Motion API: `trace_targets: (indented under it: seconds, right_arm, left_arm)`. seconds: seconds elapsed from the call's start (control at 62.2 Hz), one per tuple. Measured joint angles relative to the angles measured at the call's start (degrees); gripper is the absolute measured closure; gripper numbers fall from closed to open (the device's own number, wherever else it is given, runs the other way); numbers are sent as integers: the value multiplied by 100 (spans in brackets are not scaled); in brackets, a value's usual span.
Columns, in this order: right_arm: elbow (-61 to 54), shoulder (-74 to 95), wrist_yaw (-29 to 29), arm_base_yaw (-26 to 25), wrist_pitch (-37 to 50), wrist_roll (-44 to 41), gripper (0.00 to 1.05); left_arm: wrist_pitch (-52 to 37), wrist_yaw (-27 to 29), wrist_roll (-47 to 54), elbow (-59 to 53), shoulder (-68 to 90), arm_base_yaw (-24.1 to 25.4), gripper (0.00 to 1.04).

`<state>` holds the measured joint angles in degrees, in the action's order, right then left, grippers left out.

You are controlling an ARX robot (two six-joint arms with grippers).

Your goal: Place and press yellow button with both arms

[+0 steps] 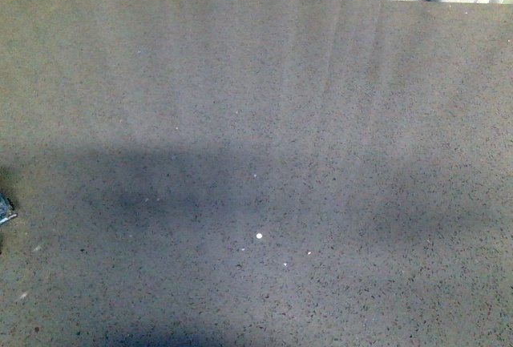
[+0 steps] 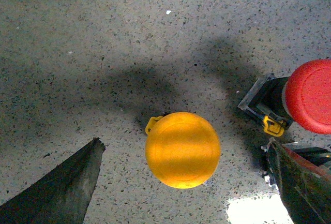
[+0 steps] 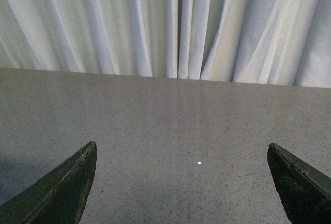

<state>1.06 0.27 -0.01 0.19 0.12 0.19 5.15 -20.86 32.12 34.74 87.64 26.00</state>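
In the left wrist view the yellow button (image 2: 182, 150) stands on the speckled grey table, seen from above, its round domed cap hiding most of its base. My left gripper (image 2: 186, 182) is open above it, with the button between the two dark fingers (image 2: 62, 190) and apart from both. My right gripper (image 3: 182, 182) is open and empty over bare table, facing the curtain. Neither arm nor the yellow button shows in the front view.
A red push button (image 2: 310, 95) on a black and grey base stands close beside the yellow one. A small grey object (image 1: 5, 207) pokes in at the front view's left edge. A white curtain (image 3: 165, 25) hangs behind the table's far edge.
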Motion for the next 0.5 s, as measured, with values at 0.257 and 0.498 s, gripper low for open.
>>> trace_targets:
  seconds: [0.257,0.498]
  right_arm:
    - [0,0,0,0,0,0,9]
    - [0,0,0,0,0,0,9]
  left_arm:
    - [-74,57,0,118,179,9,9]
    - [-109,122,-2,166,306,11,9]
